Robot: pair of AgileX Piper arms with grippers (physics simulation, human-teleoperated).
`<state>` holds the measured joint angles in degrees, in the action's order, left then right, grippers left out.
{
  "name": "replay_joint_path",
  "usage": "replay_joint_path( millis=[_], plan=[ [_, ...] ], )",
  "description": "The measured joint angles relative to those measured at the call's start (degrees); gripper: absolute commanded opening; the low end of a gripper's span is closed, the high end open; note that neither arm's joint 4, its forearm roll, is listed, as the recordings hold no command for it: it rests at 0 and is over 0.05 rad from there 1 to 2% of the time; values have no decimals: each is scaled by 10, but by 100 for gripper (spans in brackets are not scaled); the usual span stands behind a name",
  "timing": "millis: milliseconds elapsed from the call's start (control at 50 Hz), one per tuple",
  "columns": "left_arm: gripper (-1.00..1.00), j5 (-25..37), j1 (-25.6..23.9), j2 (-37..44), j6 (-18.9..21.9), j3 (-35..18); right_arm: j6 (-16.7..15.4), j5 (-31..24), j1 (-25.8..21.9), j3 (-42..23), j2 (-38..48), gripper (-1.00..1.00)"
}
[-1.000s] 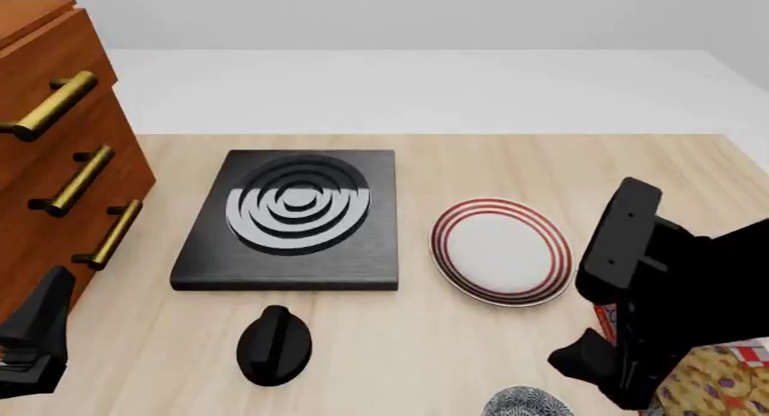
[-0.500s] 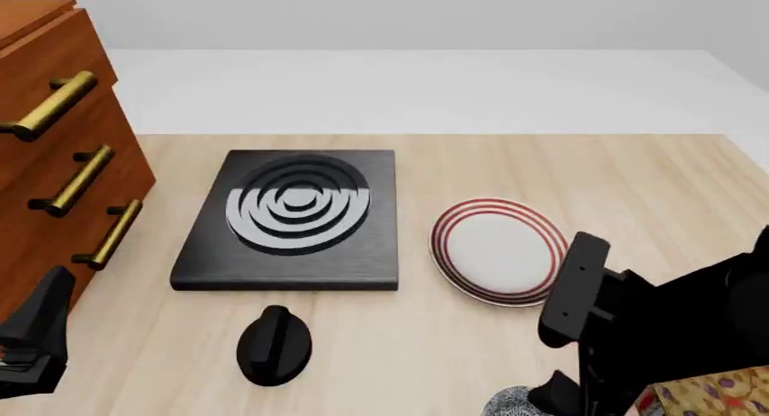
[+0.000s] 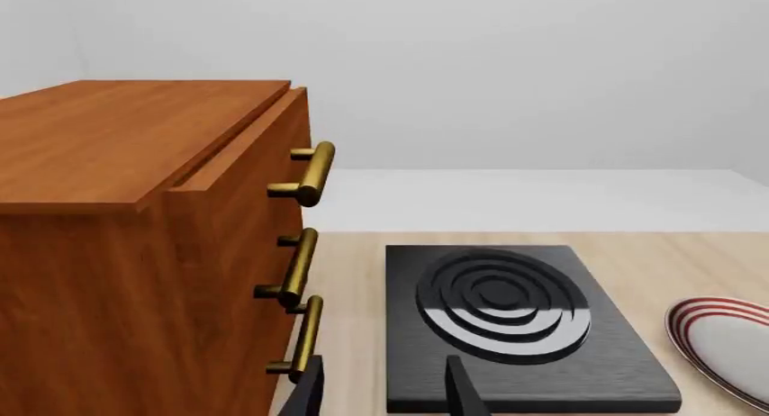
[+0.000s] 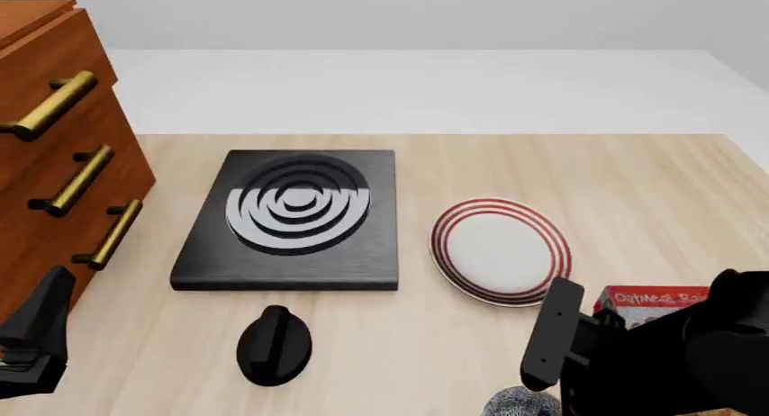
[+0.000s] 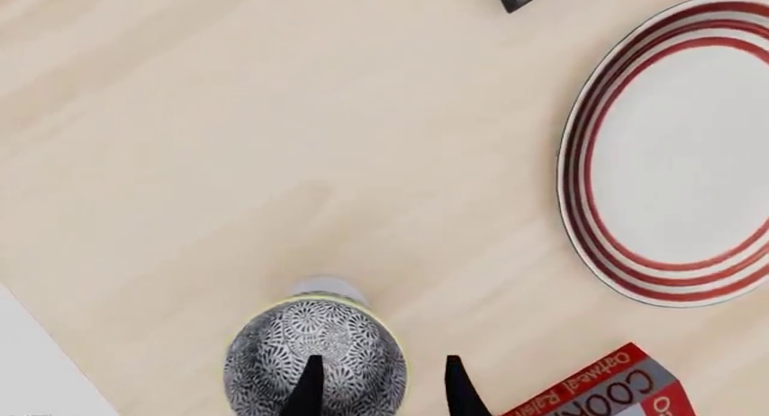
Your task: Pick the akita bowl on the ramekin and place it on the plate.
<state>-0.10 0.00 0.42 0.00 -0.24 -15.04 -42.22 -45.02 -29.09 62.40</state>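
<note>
right wrist view only: spread right gripper over akita bowl; left gripper parted, empty

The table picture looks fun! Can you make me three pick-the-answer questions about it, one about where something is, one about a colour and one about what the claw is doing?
1. Where is the plate, seen from the front?
A. Right of the black burner
B. On top of the drawers
C. Under the black knob

2. What colour are the rings around the plate's rim?
A. Blue
B. Red
C. Green

3. What is the right claw doing?
A. Holding the plate
B. Open over the akita bowl
C. Pulling a drawer handle

Answers:
1. A: the plate lies on the table right of the burner, with a gap between them.
2. B: thin red rings circle its white middle.
3. B: in the right wrist view the fingers stand apart over the speckled akita bowl, one over the bowl, the other past its rim.
</note>
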Motion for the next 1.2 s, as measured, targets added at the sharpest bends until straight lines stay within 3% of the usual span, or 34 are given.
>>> replay_joint_path(
  millis=[580, 960, 980, 1200],
  plan=[
    [100, 0, 0, 0, 0, 0, -42, 52, 28, 66, 7, 100],
    [100, 0, 0, 0, 0, 0, -44, 78, 29, 75, 18, 100],
    [100, 0, 0, 0, 0, 0, -45, 78, 30, 76, 17, -100],
    [100, 0, 0, 0, 0, 0, -49, 58, 27, 62, -7, -100]
  ],
)
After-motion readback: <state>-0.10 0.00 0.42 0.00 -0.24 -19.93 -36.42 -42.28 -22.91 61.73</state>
